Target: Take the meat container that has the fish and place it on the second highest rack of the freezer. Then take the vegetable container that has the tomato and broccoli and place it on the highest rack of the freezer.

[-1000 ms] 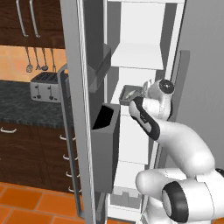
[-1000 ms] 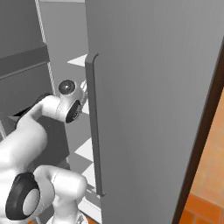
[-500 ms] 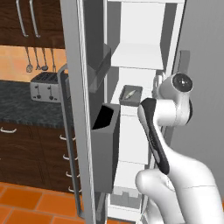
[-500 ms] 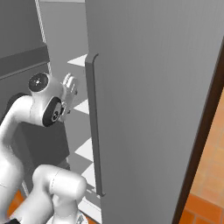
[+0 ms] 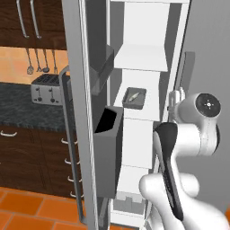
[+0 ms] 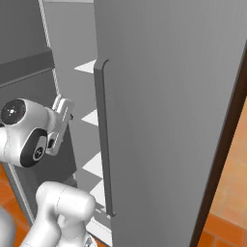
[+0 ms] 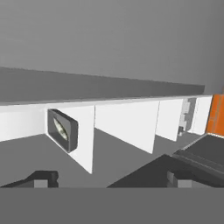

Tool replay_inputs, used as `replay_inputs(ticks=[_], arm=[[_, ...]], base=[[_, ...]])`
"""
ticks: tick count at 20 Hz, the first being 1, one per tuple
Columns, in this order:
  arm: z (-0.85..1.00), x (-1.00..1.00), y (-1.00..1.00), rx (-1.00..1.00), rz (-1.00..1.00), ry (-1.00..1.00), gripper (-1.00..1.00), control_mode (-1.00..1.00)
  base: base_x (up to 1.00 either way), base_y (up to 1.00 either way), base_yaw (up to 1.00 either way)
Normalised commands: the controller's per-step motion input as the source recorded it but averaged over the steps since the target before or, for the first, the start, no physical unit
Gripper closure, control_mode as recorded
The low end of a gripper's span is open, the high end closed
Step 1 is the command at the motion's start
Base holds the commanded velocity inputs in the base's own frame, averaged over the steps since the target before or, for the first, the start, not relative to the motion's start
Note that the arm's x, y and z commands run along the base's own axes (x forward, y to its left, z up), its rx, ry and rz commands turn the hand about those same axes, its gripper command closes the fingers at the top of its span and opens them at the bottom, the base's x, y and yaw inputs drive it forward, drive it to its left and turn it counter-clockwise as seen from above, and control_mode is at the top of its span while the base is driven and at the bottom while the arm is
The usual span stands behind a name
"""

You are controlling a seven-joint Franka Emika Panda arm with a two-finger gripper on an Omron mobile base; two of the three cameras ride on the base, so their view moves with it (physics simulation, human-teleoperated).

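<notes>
A simulated kitchen with dark wood cabinets, an orange tiled floor point(image 5: 27, 204) and a toaster point(image 5: 45, 87) on a dark counter surrounds the freezer point(image 6: 164, 120), which stands with its door swung wide and its white shelves bare to the arm. The meat container point(image 5: 134, 98) with the fish point(image 5: 133, 96) sits on the second highest rack point(image 5: 150, 108), up and ahead of the gripper point(image 5: 176, 99) and a little to its left in the left base view; the highest rack point(image 5: 143, 57) above it carries nothing. The gripper hangs just outside the shelf's front edge with its jaws spread wide and nothing between them, its two finger tips point(image 7: 42, 178) well apart at the bottom of the hand view, which is rolled so the shelves run like upright slats with the container off to the left. Judging by this, the first half of the task looks done and the step in hand is backing clear to go for the vegetable container, which none of the views show, nor its tomato and broccoli. To do that well, I would pull the hand straight back along the shelf line before swinging, keeping the fingers away from the tray's rim and the elbow off the door and its dark door bin point(image 5: 108, 155), then turn the base only once the arm is clear of the freezer opening.
</notes>
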Motion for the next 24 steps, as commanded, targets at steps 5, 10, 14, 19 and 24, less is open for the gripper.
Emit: replay_inputs(ticks=[5, 10, 14, 19, 24], arm=[[-0.14, -0.8, 0.09, -0.01, 0.03, -0.11, -1.0, 1.0], [0.0, 0.0, 0.0, 0.0, 0.0, 0.0, -1.0, 1.0], [0.0, 0.0, 0.0, 0.0, 0.0, 0.0, -1.0, 1.0], [0.0, 0.0, 0.0, 0.0, 0.0, 0.0, -1.0, 1.0], [0.0, 0.0, 0.0, 0.0, 0.0, 0.0, -1.0, 1.0]], base=[[-0.2, 0.02, 0.03], [-1.0, 0.69, 0.24], [-0.92, 0.9, 0.43], [-0.63, 0.89, 0.51], [-0.51, 0.91, 0.52]])
